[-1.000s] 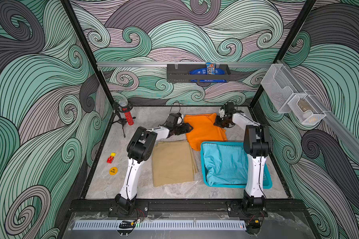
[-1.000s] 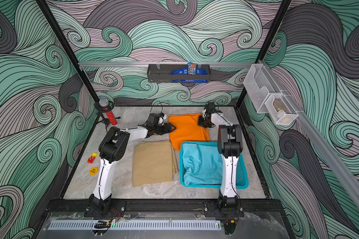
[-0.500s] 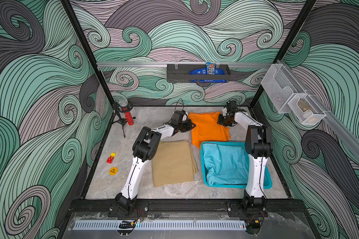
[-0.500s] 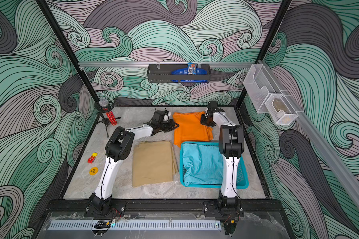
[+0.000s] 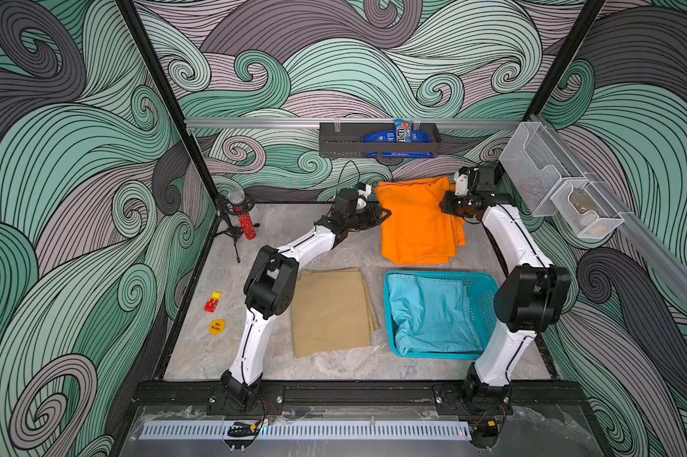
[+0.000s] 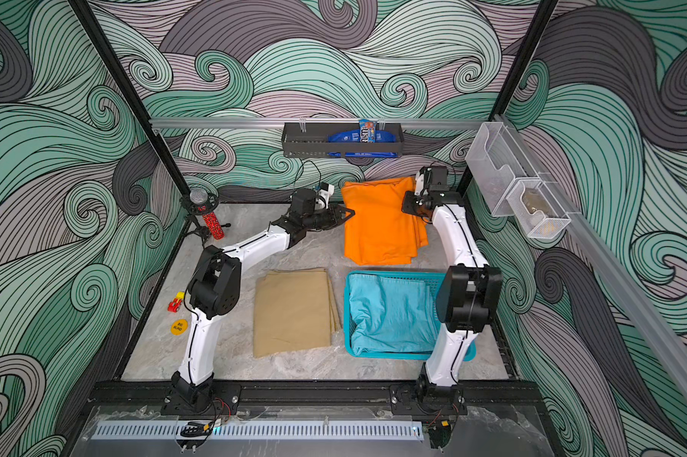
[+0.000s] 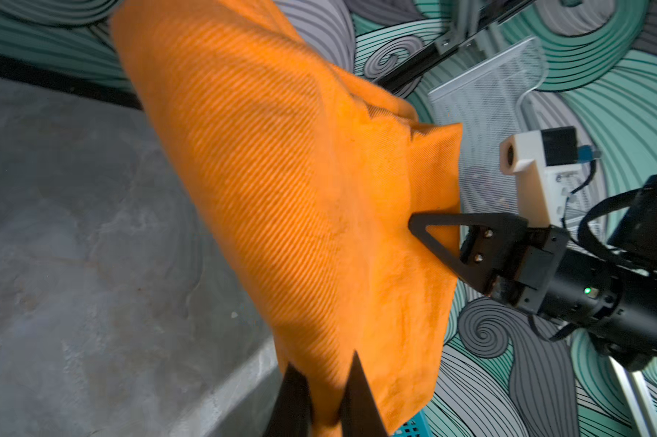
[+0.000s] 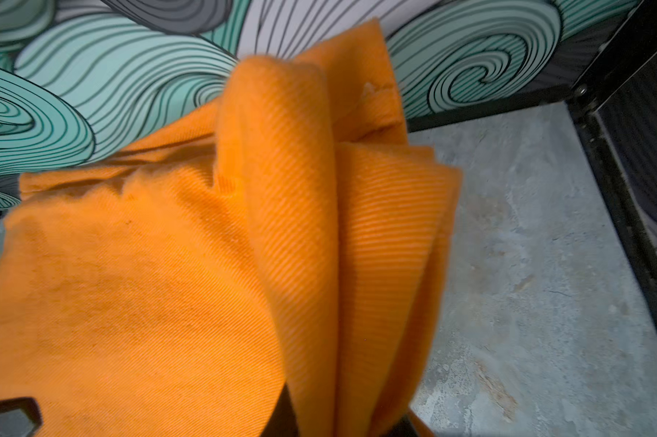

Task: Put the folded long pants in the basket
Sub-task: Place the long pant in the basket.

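1. Where the grey, marbled tabletop [image 5: 334,368] nears the left wall, a small black tripod [image 5: 231,221] stands at the back. A red toy car [image 5: 212,302] and a round yellow disc [image 5: 217,327] lie nearer the front. The disc is printed "BIG BLIND", which only the top views show.
2. Next, the tan pants [image 5: 332,312] lie flat on the tabletop in a layered rectangle, just beside the basket and outside it.
3. At the back, the left fingers [image 7: 357,405] are clamped on one side edge of the orange pants [image 5: 417,225]. The left wrist view shows the cloth's diagonal twill ribs, which the top views blur.
4. Behind them, a black metal rack [image 5: 342,144] on the wall holds blue packets whose print is too small to read.
5. The teal basket [image 5: 482,294], plastic with perforated walls, holds the crumpled light blue pants [image 5: 429,312].
6. The right fingers [image 7: 470,220], black open triangles in the left wrist view, are clamped on the opposite edge of the orange pants. These hang raised beyond the basket's far rim, and the right wrist view shows mostly fanned folds.
7. White wire-mesh bins [image 5: 532,170] hang on the right wall.
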Motion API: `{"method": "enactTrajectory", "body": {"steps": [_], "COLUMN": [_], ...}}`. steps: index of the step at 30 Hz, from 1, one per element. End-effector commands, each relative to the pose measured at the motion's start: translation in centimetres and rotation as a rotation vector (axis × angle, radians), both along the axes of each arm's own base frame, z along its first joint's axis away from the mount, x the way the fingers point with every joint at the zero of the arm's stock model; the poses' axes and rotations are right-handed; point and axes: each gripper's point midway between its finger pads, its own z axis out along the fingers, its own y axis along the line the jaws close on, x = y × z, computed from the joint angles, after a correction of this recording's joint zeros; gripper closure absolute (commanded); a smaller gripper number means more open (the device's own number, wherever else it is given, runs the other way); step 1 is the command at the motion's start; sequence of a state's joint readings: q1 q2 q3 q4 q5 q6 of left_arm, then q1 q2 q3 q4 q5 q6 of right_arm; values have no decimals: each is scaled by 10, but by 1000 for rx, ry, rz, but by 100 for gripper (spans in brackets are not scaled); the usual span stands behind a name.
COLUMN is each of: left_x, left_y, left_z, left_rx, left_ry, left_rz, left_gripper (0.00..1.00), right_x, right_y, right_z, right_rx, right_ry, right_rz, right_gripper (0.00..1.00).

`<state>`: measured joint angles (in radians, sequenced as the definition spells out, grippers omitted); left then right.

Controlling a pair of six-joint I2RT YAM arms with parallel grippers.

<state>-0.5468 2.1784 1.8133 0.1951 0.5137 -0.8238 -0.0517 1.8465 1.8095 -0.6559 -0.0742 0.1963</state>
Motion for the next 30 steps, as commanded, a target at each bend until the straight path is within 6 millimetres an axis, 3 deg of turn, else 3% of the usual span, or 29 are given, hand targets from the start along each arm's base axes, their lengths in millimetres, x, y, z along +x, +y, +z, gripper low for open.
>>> {"method": "enactTrajectory", "body": {"steps": [1, 6, 8, 11, 16, 22, 26, 30], "left_x": [-21, -53, -69, -98, -164, -241, -271, -288], "left_y": [2, -1, -3, -7, -17, -17, -18, -19], "left_z": [89, 121, 126, 118, 78, 40, 13, -23], "left_rx": [-106, -158, -157, -130, -37, 114, 183, 281], "left_ry": [-155, -163, -141, -96, -32, -43, -12, 50], "left_rz": [-41, -103, -128, -163, -238, -280, -307, -347], "left_gripper": [100, 100, 100, 100, 100, 100, 100, 100], "right_x": [-16, -53, -71, -99, -149, -199, -223, -237], "right_y": [-18, -22, -24, -28, -30, -27, -25, -27], "right_z": [52, 74, 70, 51, 23, 6, -16, -38], "right_rx": [-79, -120, -143, -159, -138, -109, -100, -100], "right_ry": [-106, -116, -82, -17, 36, 36, 72, 123], "right_rz": [-48, -60, -63, -83, -132, -159, -166, -185], "right_gripper": [100, 100, 100, 100, 100, 100, 100, 100]}}
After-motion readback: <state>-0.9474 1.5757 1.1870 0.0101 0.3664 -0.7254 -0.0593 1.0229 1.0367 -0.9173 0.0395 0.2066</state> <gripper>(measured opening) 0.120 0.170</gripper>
